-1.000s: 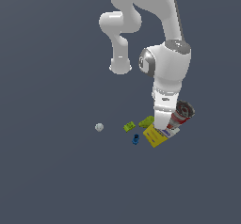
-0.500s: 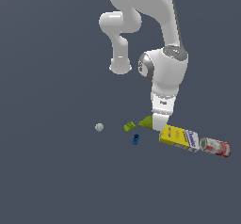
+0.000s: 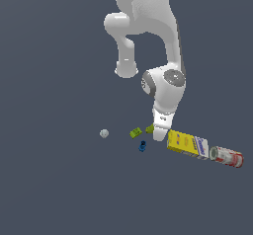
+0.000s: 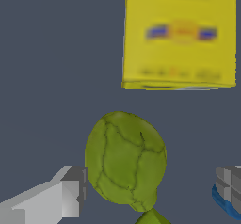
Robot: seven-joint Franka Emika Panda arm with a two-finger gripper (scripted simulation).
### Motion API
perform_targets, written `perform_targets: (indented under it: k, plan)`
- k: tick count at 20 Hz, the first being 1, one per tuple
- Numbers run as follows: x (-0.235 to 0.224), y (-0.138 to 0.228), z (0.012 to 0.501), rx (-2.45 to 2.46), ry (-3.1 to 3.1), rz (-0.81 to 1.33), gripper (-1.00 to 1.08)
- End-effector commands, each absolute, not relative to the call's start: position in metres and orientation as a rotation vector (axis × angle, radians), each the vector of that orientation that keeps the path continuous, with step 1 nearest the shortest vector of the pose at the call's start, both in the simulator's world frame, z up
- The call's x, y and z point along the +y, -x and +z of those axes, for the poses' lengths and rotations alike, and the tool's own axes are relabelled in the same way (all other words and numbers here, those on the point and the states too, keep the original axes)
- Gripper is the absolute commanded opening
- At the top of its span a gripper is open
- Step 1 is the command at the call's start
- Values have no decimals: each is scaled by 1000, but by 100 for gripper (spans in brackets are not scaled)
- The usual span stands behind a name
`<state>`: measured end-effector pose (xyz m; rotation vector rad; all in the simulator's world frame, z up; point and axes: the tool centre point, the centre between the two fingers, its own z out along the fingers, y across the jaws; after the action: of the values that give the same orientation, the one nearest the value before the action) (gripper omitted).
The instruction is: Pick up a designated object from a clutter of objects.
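The designated object, an olive-green lumpy pear-like thing (image 4: pixel 124 164), lies on the floor between my gripper's (image 4: pixel 150 188) two fingers, with a gap on each side. One grey finger (image 4: pixel 66 195) and the other finger (image 4: pixel 230 180) stand wide apart, so the gripper is open and empty. In the exterior view the gripper (image 3: pixel 158 134) is low over the floor. It hides most of the olive lump (image 3: pixel 149 129), which peeks out on the exterior view's left. The rest of the clutter lies around it.
A yellow box (image 3: pixel 185 143) (image 4: pixel 179 35) lies flat just to the exterior view's right of the gripper, and a red-and-white can (image 3: pixel 227 156) lies beyond it. A lime-green brick (image 3: pixel 135 133), a tiny blue piece (image 3: pixel 143 145) (image 4: pixel 223 204) and a whitish ball (image 3: pixel 104 133) lie to the left.
The yellow box and the can have toppled and slid to the exterior view's right. My gripper has moved left and down, and now straddles the olive lump.
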<state>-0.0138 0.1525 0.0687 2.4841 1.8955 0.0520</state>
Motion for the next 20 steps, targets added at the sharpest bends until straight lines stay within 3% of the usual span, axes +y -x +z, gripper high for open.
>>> perform_targets:
  k: [1,8,9,18,20]
  plan:
    - [151,21,54,1902,-2490,24,100]
    - [150,26,41,1907,-2497,0,100]
    - [150,26,41,1907,-2497,0,-100]
    - [150,26,41,1907,-2497,0,-100]
    - [166,15,65,1924,-2463,67,-100]
